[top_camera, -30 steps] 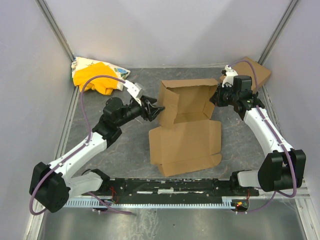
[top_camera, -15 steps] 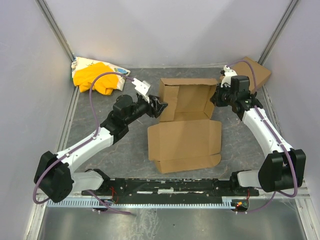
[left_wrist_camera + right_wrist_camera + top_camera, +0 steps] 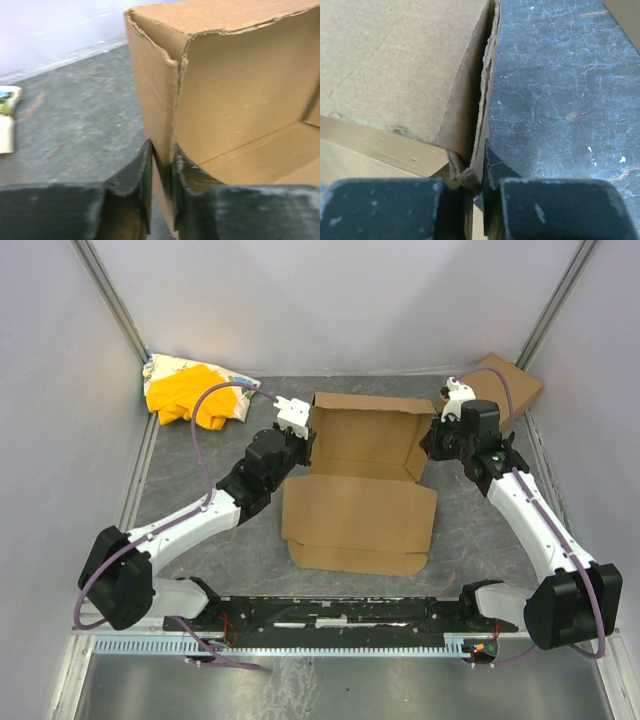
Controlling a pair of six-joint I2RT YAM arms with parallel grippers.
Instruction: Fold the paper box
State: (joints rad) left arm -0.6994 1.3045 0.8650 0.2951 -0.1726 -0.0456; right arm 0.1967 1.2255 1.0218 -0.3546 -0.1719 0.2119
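Grey surface [image 3: 460,530] between pale walls: a yellow-and-white cloth bundle [image 3: 190,395] lies in the far left corner. Next, the left fingers [image 3: 142,170] pinch the raised left wall of the paper box [image 3: 365,480], which sits mid-surface with its lid panel flat toward the arms. On its right wall the right fingers [image 3: 495,172] are clamped. A second brown box [image 3: 510,380] rests in the far right corner.

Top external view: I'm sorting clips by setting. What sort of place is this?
Probably a lab robot cell: pale walls enclose a grey tabletop; left arm and right arm, bolted to a rail, work on the paper box.
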